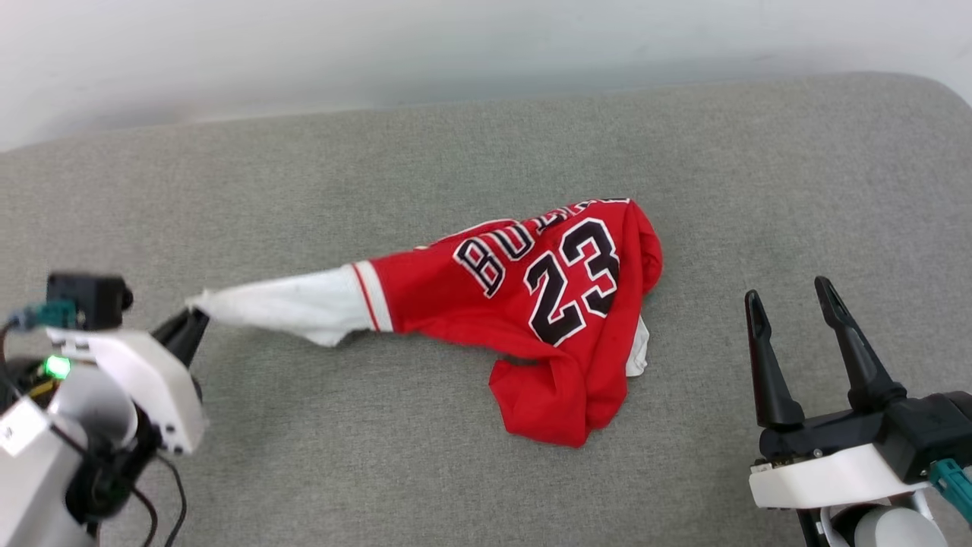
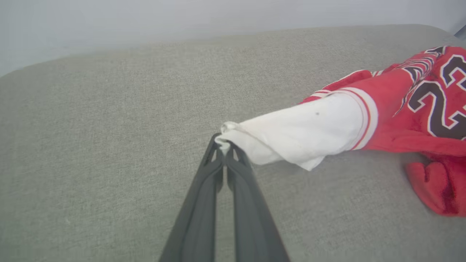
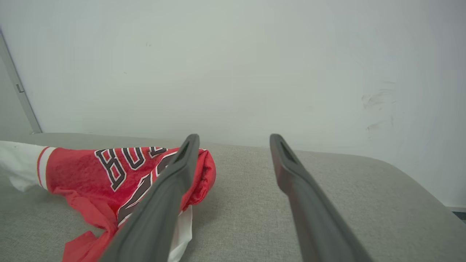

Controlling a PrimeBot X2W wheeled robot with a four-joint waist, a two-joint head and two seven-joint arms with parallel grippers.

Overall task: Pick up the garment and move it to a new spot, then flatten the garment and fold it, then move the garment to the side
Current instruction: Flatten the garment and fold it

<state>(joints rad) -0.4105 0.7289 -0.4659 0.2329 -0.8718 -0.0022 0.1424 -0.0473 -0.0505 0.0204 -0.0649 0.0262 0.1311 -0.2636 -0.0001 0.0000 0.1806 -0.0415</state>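
The garment [image 1: 531, 304] is a red jersey with black number 23, lying crumpled in the middle of the grey cushion. One white sleeve [image 1: 296, 305] is stretched out toward the left. My left gripper [image 1: 196, 313] is shut on the tip of that sleeve; in the left wrist view the fingers [image 2: 233, 171] pinch the white cloth [image 2: 298, 134]. At the lower right my right gripper [image 1: 790, 300] stands open beside the garment, apart from it. In the right wrist view its fingers [image 3: 174, 182] frame mostly bare cushion and wall.
The grey upholstered surface [image 1: 486, 471] spreads wide on all sides of the garment. A pale wall [image 1: 380, 45] runs behind its far edge. The cushion's rounded corner [image 1: 934, 91] lies at the far right.
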